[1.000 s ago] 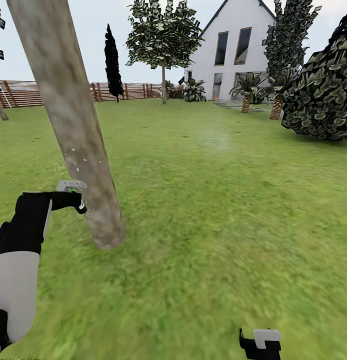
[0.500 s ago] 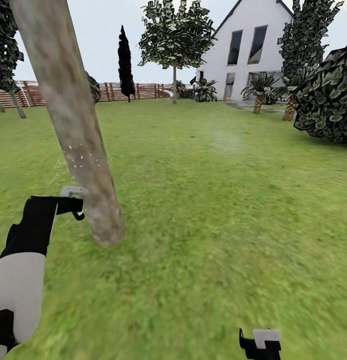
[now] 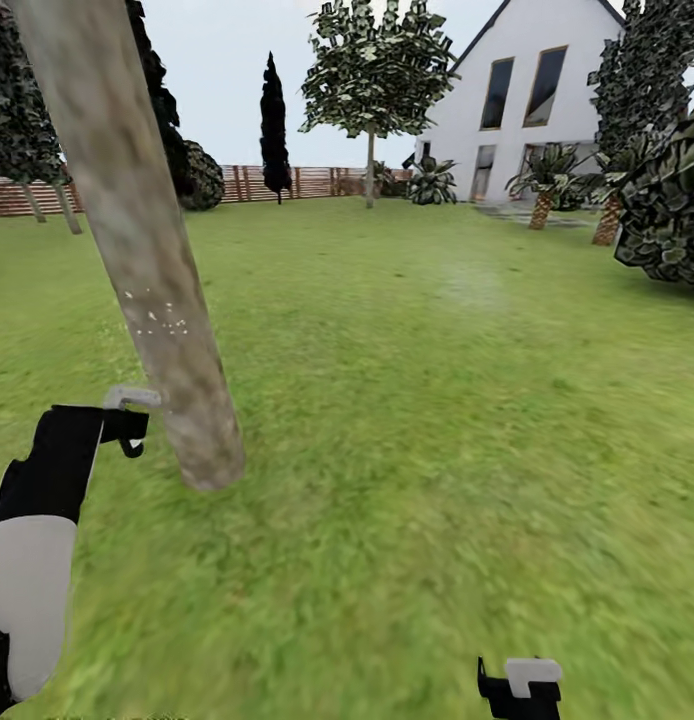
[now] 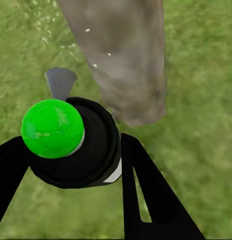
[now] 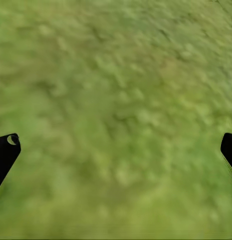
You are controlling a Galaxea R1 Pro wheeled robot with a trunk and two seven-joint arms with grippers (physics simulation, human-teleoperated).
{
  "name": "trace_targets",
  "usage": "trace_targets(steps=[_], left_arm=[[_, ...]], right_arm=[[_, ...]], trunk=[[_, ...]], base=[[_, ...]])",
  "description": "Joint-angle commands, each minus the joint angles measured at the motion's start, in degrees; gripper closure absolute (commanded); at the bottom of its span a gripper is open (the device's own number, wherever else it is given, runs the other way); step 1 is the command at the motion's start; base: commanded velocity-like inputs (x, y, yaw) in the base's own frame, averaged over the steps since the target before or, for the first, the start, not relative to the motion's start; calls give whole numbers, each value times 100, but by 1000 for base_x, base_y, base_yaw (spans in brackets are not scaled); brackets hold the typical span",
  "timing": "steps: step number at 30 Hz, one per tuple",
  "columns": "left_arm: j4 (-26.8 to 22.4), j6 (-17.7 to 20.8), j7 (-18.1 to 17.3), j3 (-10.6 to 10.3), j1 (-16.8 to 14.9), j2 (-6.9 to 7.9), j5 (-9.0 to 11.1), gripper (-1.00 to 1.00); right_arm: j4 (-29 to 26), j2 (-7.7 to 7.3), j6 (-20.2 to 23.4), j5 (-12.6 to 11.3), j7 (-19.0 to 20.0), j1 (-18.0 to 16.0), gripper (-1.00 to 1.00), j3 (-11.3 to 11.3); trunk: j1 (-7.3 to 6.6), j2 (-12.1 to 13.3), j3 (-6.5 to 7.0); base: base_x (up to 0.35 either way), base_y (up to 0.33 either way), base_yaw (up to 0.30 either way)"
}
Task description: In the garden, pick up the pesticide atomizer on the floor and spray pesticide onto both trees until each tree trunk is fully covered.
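Note:
A thick pale grey-brown tree trunk (image 3: 137,250) leans up from the grass at the left of the head view, with white specks (image 3: 157,318) on its bark. My left gripper (image 3: 127,428) is just left of the trunk's lower part, shut on the pesticide atomizer (image 4: 90,145). The atomizer has a black top with a bright green spot (image 4: 52,128), and its grey nozzle (image 4: 60,82) points toward the trunk (image 4: 121,55). A black finger (image 4: 146,200) presses each side of it. My right gripper (image 5: 116,150) hangs open over bare grass, low at the right (image 3: 517,688).
Lawn stretches ahead to a brown slat fence (image 3: 317,182) and a white house (image 3: 547,110). A thin-stemmed leafy tree (image 3: 372,75) and a dark cypress (image 3: 275,125) stand far off. A big dark shrub (image 3: 667,210) sits at the right, and palms (image 3: 542,180) stand by the house.
The camera has swung left, so distant things have slid right. My left gripper with the atomizer has drawn slightly lower and away from the trunk. The right arm is unmoved.

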Motion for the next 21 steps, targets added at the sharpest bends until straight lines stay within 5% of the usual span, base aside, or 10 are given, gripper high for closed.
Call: trace_targets(steps=[1, 3, 5, 11, 18, 21], left_arm=[[106, 8, 55, 2, 1, 204, 69, 100], [371, -19, 88, 105, 1, 433, 78, 100], [478, -49, 93, 384, 1, 487, 69, 100], [495, -52, 97, 395, 1, 221, 58, 100], [495, -47, 303, 425, 1, 427, 66, 100], [503, -49, 321, 410, 1, 134, 82, 100]], right_arm=[[-3, 1, 0, 1, 0, 0, -100, -2], [-3, -2, 0, -2, 0, 0, -100, -1], [1, -7, 0, 1, -2, 0, -100, -7], [-5, -8, 0, -3, 0, 0, -100, -9], [1, 1, 0, -4, 0, 0, -100, -2], [1, 1, 0, -4, 0, 0, -100, 0]], trunk=[[0, 0, 0], [0, 0, 0], [0, 0, 0], [0, 0, 0], [0, 0, 0], [0, 0, 0]], base=[[119, -271, 235], [120, -271, 83], [133, -269, 15], [134, -268, 1], [137, -268, 197], [148, -261, 193]])
